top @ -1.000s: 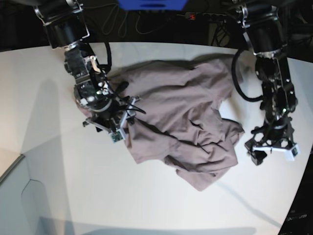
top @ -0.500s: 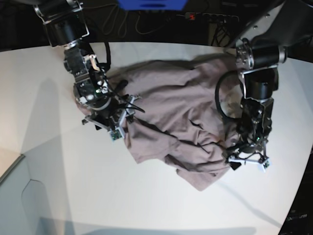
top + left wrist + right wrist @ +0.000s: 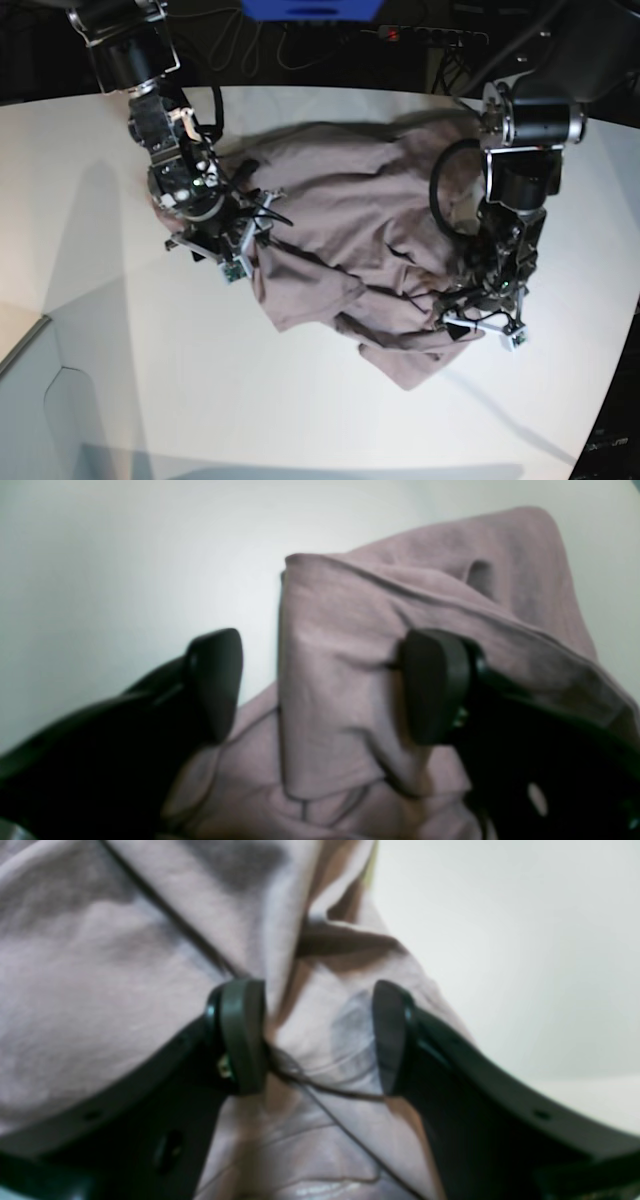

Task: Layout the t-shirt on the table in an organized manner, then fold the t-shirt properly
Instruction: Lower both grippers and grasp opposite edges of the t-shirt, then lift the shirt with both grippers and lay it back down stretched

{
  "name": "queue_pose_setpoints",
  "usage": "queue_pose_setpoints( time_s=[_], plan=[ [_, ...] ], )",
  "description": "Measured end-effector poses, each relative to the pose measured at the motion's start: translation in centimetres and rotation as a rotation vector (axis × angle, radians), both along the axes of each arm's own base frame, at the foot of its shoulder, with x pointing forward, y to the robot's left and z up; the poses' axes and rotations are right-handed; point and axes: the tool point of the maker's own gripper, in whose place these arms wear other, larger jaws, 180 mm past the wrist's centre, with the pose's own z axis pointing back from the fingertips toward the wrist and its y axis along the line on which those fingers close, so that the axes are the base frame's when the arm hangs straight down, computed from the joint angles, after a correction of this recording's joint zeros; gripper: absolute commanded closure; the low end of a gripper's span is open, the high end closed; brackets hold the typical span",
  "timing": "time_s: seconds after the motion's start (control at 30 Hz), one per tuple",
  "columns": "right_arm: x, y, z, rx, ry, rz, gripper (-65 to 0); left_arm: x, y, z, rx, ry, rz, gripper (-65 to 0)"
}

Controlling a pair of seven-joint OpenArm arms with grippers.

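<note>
In the left wrist view, the left gripper (image 3: 320,685) has its two dark fingers spread wide apart, one pad (image 3: 215,682) at 9 o'clock and the other pad at 3 o'clock, with a raised fold of the t-shirt (image 3: 350,680) standing between them; the 3 o'clock pad lies against the cloth, the 9 o'clock pad stands clear of it over the table (image 3: 125,570). In the right wrist view, the right gripper (image 3: 315,1035) likewise has its fingers apart, straddling a bunched ridge of the t-shirt (image 3: 125,965); the 9 o'clock finger touches the fabric, and whether the 3 o'clock finger does cannot be told. Bare table (image 3: 525,950) fills the 2 o'clock area. In the base view, the t-shirt (image 3: 340,210) lies crumpled near the centre of the table (image 3: 120,370), with wrinkled folds and a loose flap reaching toward 5 o'clock. The left gripper (image 3: 482,328) is down on the garment's edge at 4 o'clock of the shirt, its arm rising toward 1 o'clock. The right gripper (image 3: 228,250) is down on the opposite edge at 9 o'clock of the shirt, its arm rising toward 11 o'clock. Beyond the table's curved far edge at 12 o'clock, dark cables (image 3: 250,45) hang in shadow.
</note>
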Motion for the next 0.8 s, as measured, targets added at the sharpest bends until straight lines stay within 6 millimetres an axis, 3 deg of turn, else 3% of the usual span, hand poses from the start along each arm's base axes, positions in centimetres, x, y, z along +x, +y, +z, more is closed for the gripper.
queue_pose_setpoints(
  time_s=[0.17, 0.2, 0.23, 0.4, 0.43, 0.6, 0.7, 0.8],
  plan=[
    [0.0, 0.0, 0.0, 0.000, 0.000, 0.000, -31.8, 0.1, -0.5, 0.0, -0.014, -0.002, 0.001, -10.5],
    [0.0, -0.1, 0.0, -0.001, 0.000, 0.000, -30.2, 0.1, -0.5, 0.0, -0.013, -0.002, 0.000, -3.2],
    [0.0, -0.3, 0.0, -0.005, 0.000, 0.000, -27.3, 0.1, -0.5, 0.0, -0.015, -0.002, 0.002, 0.0],
    [0.3, -1.5, 0.1, -0.028, -0.004, -0.004, -2.1, 0.6, -0.5, 0.5, -0.015, -0.005, -0.002, 0.0],
    [0.3, -1.6, 0.1, -0.030, -0.006, -0.004, 0.0, 0.9, -0.6, 0.9, -0.018, -0.011, -0.003, 0.0],
    [0.9, -3.6, 0.6, -0.051, -0.019, -0.022, 0.0, 3.4, -0.7, 4.8, -0.011, -0.114, -0.018, -0.1],
    [2.7, -5.3, 2.4, -0.020, -0.072, -0.090, 0.0, 4.6, -1.1, 7.9, 0.005, -0.201, -0.036, -0.1],
    [5.2, -7.9, 5.4, -0.012, -0.149, -0.165, 0.0, 5.2, -2.0, 10.0, -0.014, -0.220, -0.067, -0.1]
  ],
)
